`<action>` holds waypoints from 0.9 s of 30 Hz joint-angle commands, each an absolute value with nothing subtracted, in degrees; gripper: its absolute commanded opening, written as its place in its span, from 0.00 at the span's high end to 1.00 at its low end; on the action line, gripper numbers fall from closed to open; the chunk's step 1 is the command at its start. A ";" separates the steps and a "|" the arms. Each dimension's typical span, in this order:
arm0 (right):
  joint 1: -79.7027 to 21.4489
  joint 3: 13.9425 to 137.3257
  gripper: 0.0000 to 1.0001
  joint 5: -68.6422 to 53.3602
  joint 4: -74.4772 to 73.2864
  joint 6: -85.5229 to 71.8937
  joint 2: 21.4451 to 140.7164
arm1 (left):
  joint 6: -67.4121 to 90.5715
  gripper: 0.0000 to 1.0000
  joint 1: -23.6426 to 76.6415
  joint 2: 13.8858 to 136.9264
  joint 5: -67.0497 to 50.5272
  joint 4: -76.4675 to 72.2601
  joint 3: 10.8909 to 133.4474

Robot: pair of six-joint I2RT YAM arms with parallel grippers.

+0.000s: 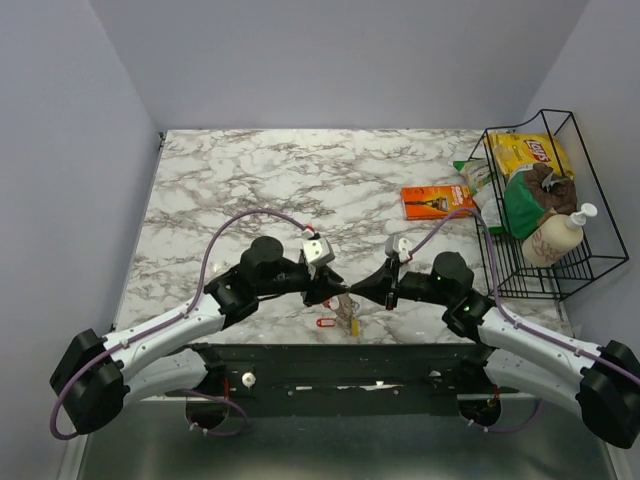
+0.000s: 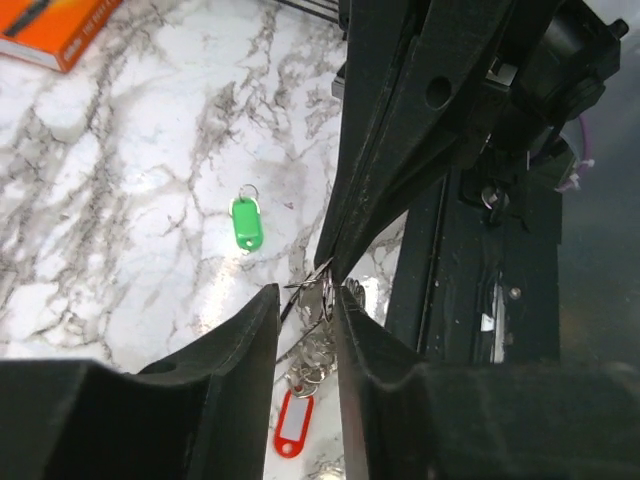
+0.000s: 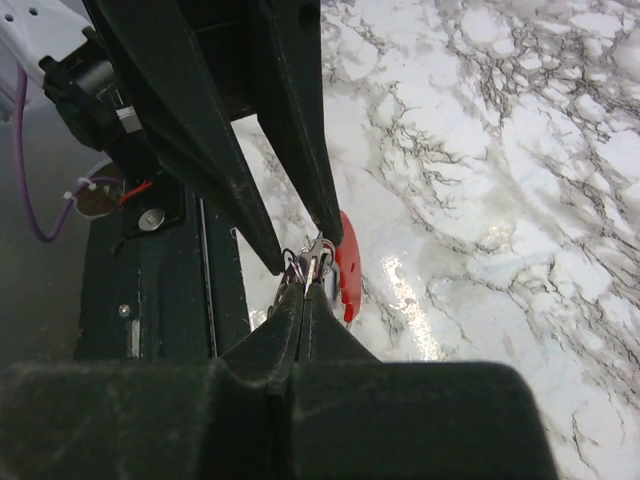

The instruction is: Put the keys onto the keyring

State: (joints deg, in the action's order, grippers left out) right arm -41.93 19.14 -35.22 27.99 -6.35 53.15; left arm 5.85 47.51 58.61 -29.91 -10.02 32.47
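My left gripper (image 1: 327, 291) and right gripper (image 1: 372, 289) meet tip to tip just above the table's near edge. In the left wrist view the thin keyring (image 2: 318, 285) spans the narrow gap between my left fingertips (image 2: 268, 300), and a cluster of small rings with a red-tagged key (image 2: 290, 424) hangs below it. In the right wrist view my right gripper (image 3: 308, 275) is shut on a thin silver key (image 3: 316, 252) at the ring, with the red tag (image 3: 347, 268) just beyond. A green-tagged key (image 2: 246, 222) lies loose on the marble. A yellow piece (image 1: 353, 326) hangs with the bunch.
An orange flat packet (image 1: 437, 200) lies on the marble table (image 1: 250, 190) at the right. A black wire basket (image 1: 545, 270) with snack bags and a soap bottle stands at the far right. The dark mounting rail (image 1: 330, 365) runs along the near edge.
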 commanded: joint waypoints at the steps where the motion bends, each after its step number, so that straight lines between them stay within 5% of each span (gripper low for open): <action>1: -42.28 20.65 0.99 -34.54 29.36 -5.54 51.68 | 7.82 0.52 47.81 53.62 -24.53 -10.71 32.52; 6: -42.19 20.83 0.99 -35.68 29.09 -4.92 51.15 | 11.33 0.39 46.50 46.16 -22.67 -14.58 27.61; 12: -42.19 21.36 0.99 -37.35 28.83 -4.40 49.66 | 19.66 0.51 39.74 41.93 -35.39 -23.28 22.60; 27: -42.10 22.50 0.99 -37.44 26.89 -4.48 46.93 | 29.54 0.44 36.74 56.07 -52.74 -38.50 24.17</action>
